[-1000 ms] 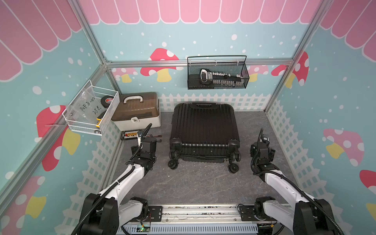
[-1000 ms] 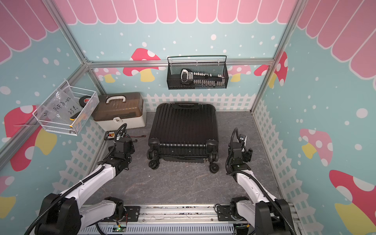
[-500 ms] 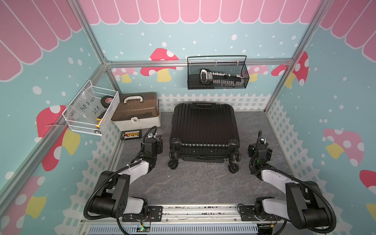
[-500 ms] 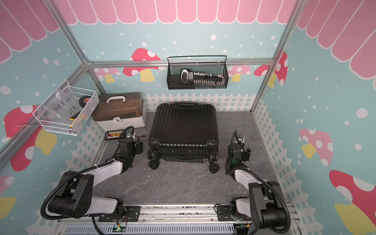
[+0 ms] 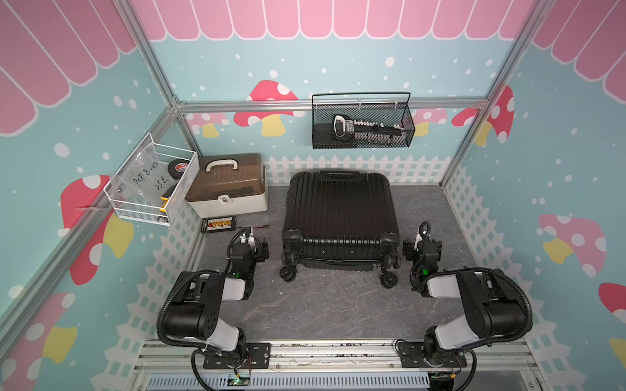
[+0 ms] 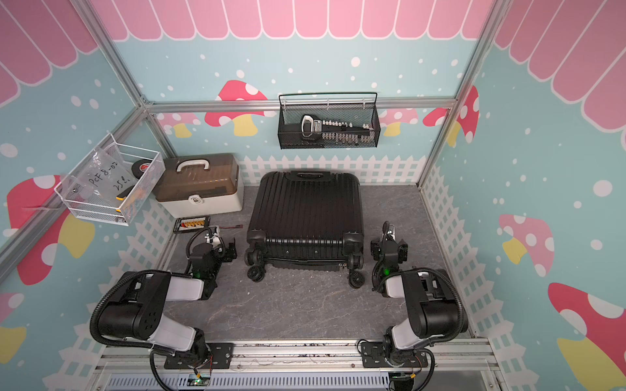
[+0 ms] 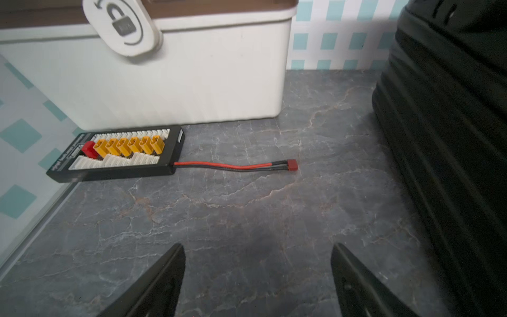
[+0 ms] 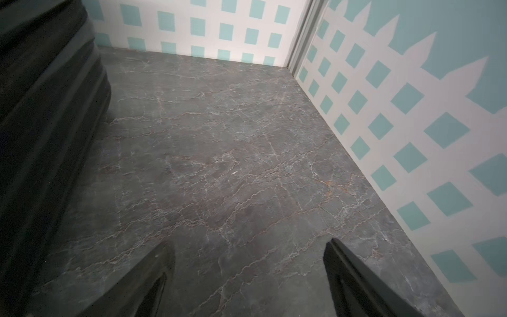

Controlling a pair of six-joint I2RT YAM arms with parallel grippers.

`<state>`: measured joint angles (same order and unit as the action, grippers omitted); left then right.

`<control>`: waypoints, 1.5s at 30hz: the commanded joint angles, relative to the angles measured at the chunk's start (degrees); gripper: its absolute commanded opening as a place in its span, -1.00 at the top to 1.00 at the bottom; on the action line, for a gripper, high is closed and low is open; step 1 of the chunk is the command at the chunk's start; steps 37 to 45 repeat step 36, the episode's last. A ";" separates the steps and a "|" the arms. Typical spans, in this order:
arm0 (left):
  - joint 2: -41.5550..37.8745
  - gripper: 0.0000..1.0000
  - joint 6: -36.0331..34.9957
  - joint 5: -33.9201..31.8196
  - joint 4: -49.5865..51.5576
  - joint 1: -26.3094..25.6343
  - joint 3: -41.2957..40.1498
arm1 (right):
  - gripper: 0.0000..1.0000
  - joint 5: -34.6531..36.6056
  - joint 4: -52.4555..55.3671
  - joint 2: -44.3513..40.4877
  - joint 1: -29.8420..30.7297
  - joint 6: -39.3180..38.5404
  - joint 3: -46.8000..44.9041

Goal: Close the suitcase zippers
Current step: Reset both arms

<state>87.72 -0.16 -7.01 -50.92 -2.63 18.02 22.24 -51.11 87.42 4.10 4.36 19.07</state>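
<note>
The black ribbed suitcase (image 5: 340,210) (image 6: 306,206) lies flat in the middle of the table, shells together, wheels toward the front. Its seam (image 5: 338,264) shows as a dark line along the wheel end. The zippers' pulls are too small to make out. My left gripper (image 5: 254,243) (image 6: 222,245) (image 7: 258,247) hovers low beside the suitcase's (image 7: 452,137) left front corner, open and empty. My right gripper (image 5: 422,244) (image 6: 389,247) (image 8: 250,243) is beside the suitcase's (image 8: 41,123) right front corner, open, with only bare table between its fingers.
A beige toolbox (image 5: 227,188) (image 7: 192,82) stands at the back left. In front of it lies a black connector board (image 5: 218,223) (image 7: 118,153) with a red-black lead (image 7: 236,166). A white wire basket (image 5: 152,186) hangs on the left wall and a black mesh basket (image 5: 362,123) on the back wall.
Both arms have folded back, their elbows now raised near the bases. Each gripper has shifted a little inward toward the suitcase's front corners. The suitcase has not moved.
</note>
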 commanded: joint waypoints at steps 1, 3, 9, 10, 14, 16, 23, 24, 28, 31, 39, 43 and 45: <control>-0.58 -0.69 1.31 0.25 -5.16 0.35 0.90 | -0.87 -2.83 -5.48 -0.08 -0.29 -2.19 -0.37; 0.45 -0.69 2.19 -2.76 -4.04 0.35 2.37 | -0.97 -2.92 -5.26 0.16 -0.22 -2.28 -0.07; 0.02 -0.99 3.68 -6.18 0.97 0.35 4.52 | -0.97 -3.01 -4.32 0.10 -0.25 -2.31 0.35; 0.41 -0.99 3.36 -6.14 -0.28 0.35 4.23 | -0.97 -2.97 -4.35 0.11 -0.19 -2.27 0.35; 0.43 -0.99 3.24 -6.09 0.05 0.35 4.36 | -0.97 -3.00 -4.27 0.06 -0.27 -2.32 0.27; 0.32 -0.99 3.28 -6.09 0.42 0.26 4.49 | -0.97 -3.03 -4.29 0.06 -0.27 -2.30 0.33; 0.28 -0.99 3.24 -6.09 0.47 0.26 4.49 | -0.98 -3.05 -4.30 0.09 -0.23 -2.31 0.31; 0.34 -0.99 3.24 -6.09 0.40 0.26 4.56 | -0.97 -3.03 -4.32 0.04 -0.29 -2.28 0.35; 0.39 -0.99 3.32 -6.00 0.55 0.26 4.56 | -0.97 -3.05 -4.34 0.08 -0.24 -2.31 0.33; 0.26 -0.99 3.59 -4.45 0.65 0.63 4.57 | -0.97 -3.02 -4.34 0.04 -0.25 -2.26 0.32; 0.16 -0.99 3.94 -2.84 0.37 1.67 4.30 | -0.97 -3.08 -4.38 0.10 -0.28 -2.27 0.35; 0.16 -0.99 3.94 -2.84 0.37 1.67 4.30 | -0.97 -3.08 -4.38 0.10 -0.28 -2.27 0.35; 0.16 -0.99 3.94 -2.84 0.37 1.67 4.30 | -0.97 -3.08 -4.38 0.10 -0.28 -2.27 0.35</control>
